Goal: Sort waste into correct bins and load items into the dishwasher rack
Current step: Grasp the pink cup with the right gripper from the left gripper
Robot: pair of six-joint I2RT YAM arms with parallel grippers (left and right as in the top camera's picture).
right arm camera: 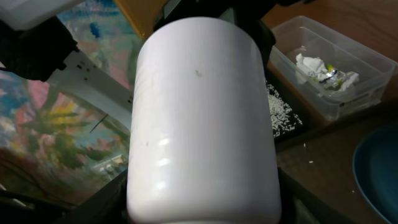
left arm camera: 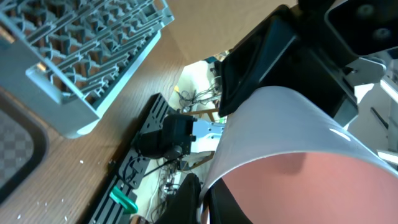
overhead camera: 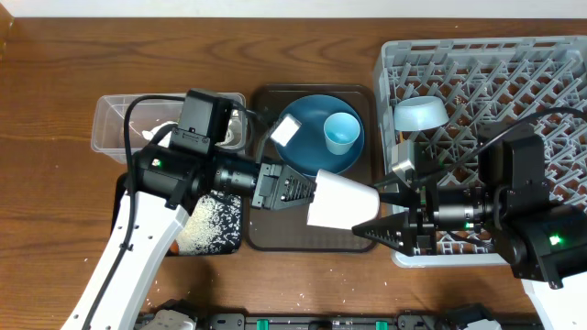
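Pink cup (overhead camera: 337, 202): it hangs on its side in the air over the 4 o'clock corner of the brown tray (overhead camera: 266, 229). It is white outside and pink inside, with the mouth toward 9 o'clock and the base toward 3.
Left pincer (overhead camera: 310, 194): clamped on the cup's rim, with one finger inside the mouth.
Right pincer (overhead camera: 367, 209): at the cup's 3 o'clock, fingers spread either side of the base end. They press on it.
Rack (overhead camera: 514, 64): the grey crate fills the table's 3 o'clock side, just beside the brown tray.
Bowl (overhead camera: 420, 114): pale blue, in the rack near its 10 o'clock corner.
Plate (overhead camera: 316, 128): dark blue, on the brown tray at 12 o'clock from the pink cup.
Blue cup (overhead camera: 341, 134): upright on the plate, mouth up.
Left wrist camera: white, above the plate's 9 o'clock edge.
Clear tub (overhead camera: 115, 128): at the table's 10 o'clock, holding crumpled paper (right arm camera: 314, 65).
Black tray (overhead camera: 215, 225): at 9 o'clock from the pink cup, partly under the left arm and strewn with rice (right arm camera: 277, 112).
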